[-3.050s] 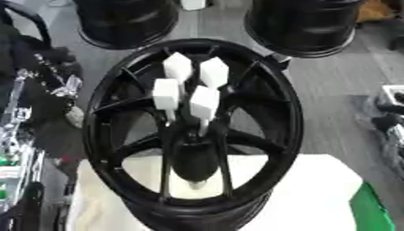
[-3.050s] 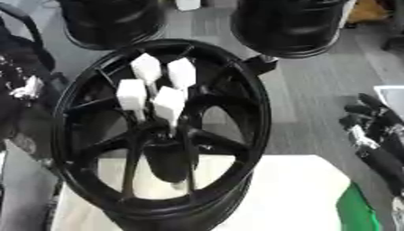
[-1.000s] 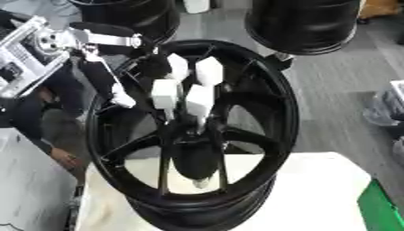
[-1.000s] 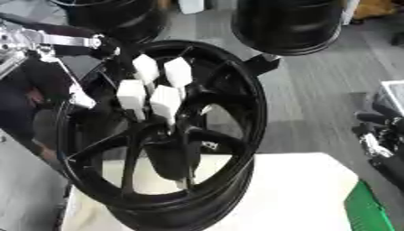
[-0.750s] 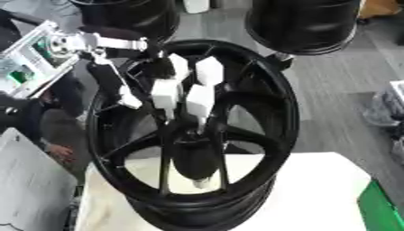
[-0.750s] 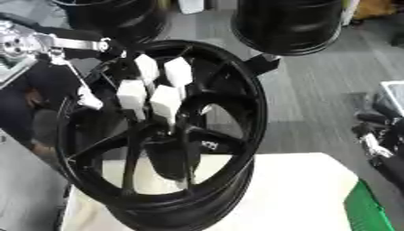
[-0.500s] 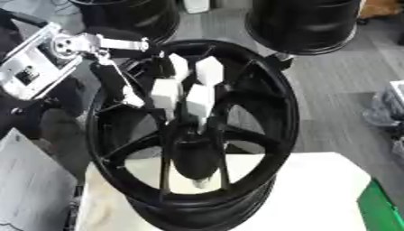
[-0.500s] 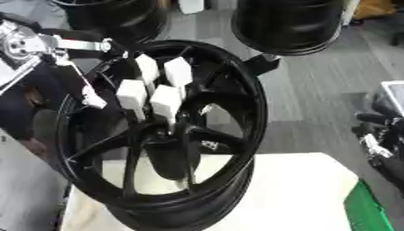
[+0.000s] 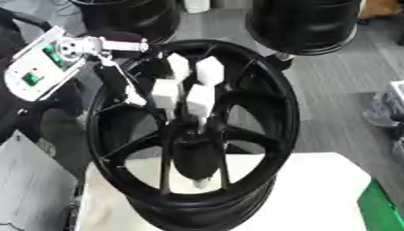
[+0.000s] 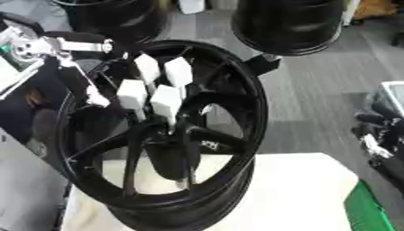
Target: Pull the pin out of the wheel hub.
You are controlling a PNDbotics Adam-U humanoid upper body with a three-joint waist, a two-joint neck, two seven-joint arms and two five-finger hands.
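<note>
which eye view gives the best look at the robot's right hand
The right eye view. The right hand shows there at the right edge, dark against the grey floor beside the wheel hub, though its finger pose is unclear. The left eye view catches only a dark sliver of it at the frame's right edge.

Black wheel hub [image 9: 260, 108] lies flat on a white table [image 9: 315, 198], face up, spokes meeting at a dark centre. Four white block-headed pins [image 9: 188, 85] stick out of the hub centre, clustered upper-middle: two higher, two lower, the lower-left one nearest the left rim. Left hand [image 9: 118, 76] comes in from upper left, silver and black with a white panel on the forearm; its dark fingers reach down inside the left rim, fingertip just beside the lower-left pin. Contact not clear. Two more black wheels [image 9: 304, 22] stand behind on the grey floor. Green object [image 9: 383, 210] at lower right.
</note>
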